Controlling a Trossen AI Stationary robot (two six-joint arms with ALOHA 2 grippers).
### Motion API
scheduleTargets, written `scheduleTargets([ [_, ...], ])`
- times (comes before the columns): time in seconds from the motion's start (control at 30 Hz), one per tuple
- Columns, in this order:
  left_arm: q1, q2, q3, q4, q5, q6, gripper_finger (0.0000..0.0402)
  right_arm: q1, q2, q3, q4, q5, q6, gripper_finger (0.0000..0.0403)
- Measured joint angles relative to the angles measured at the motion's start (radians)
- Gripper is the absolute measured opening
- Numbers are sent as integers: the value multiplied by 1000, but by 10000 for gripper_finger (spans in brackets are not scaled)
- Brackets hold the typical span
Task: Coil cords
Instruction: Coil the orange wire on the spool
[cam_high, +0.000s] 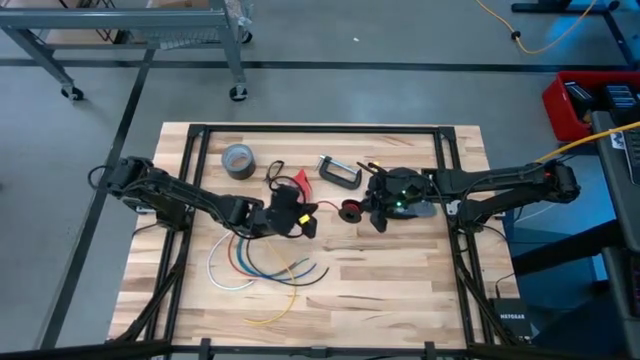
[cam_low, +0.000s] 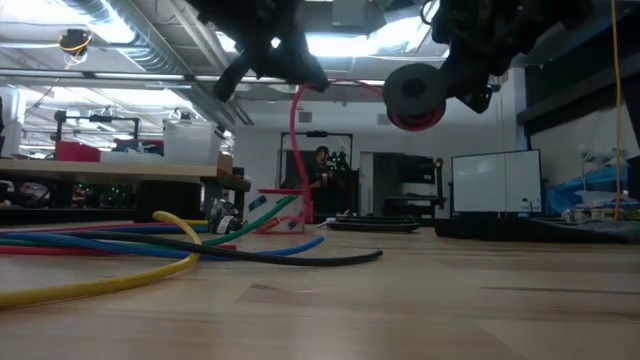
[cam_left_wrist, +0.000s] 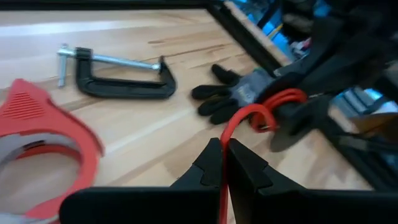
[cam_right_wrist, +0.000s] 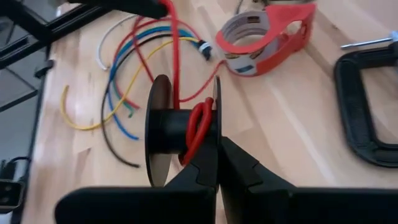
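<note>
Above the middle of the surface (cam_high: 400, 290), both my arms are up and working together. My right jaws (cam_right_wrist: 217, 163) are closed on the flange edge of the small black spool (cam_right_wrist: 171, 130), held clear of the wood; a few turns of the red wire (cam_right_wrist: 198, 129) already sit on its hub. My left jaws (cam_left_wrist: 225, 163) are pinched shut on the same wire a short way along, so the span between us runs as a slack arc. Judgement: wire is light, springy, holds a curve, and will want to unwind if tension drops; insulation looks smooth, likely slippery. Spool is rigid and light, thin flanges. Best hold: flange rim for spool, wire close to the hub for control. The fanned coloured wires (cam_high: 255, 268) lie below, apart.
</note>
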Motion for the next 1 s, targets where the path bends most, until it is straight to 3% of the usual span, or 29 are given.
scheduleTargets([
  [0.23, 24, 0, 0, 107, 88, 1, 0, 0, 0, 0, 2, 97, 2, 5],
  [0.67, 65, 0, 0, 213, 154, -4, 0, 0, 1, 0, 97, 234, 25, 5],
  [1.0, 67, 0, 0, 300, 163, 47, 0, -2, 127, 0, 254, 264, 23, 5],
])
